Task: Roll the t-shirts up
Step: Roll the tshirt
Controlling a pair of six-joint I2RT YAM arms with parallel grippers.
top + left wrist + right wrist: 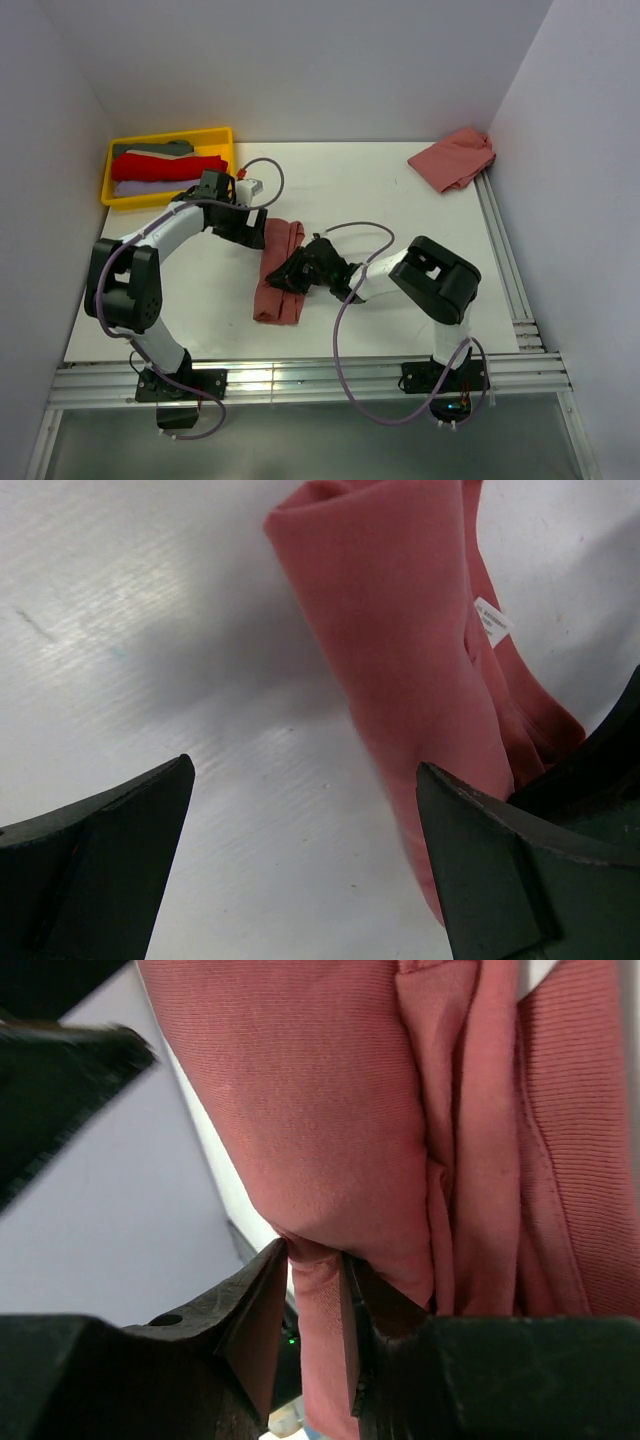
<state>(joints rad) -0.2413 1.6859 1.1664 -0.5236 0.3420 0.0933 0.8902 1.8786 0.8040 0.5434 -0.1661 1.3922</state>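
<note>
Two red-pink tees lie on the white table (400,200). One is the folded tee (275,300), a long thin strip in the middle of the table, between the two arms. The other one, the far tee (452,158), sits in a loose heap at the far right corner, close to the wall and well apart from both arms. The right gripper (313,1255) is reaching across the folded tee to near its left edge, about halfway along it. Its two fingers are pressed onto a small fold of the cloth, so it has a pinch of the tee. The left gripper (305,768) is over the far end of the same tee. Its fingers stand wide apart and hold nothing. Mostly bare table shows between them, and the cloth runs under the finger on the right side of that view. A small white label (492,620) shows on the tee there. At the far left corner is a yellow tray (170,134) with some clothes (165,168) in it: one red, one grey and one pale purple
</note>
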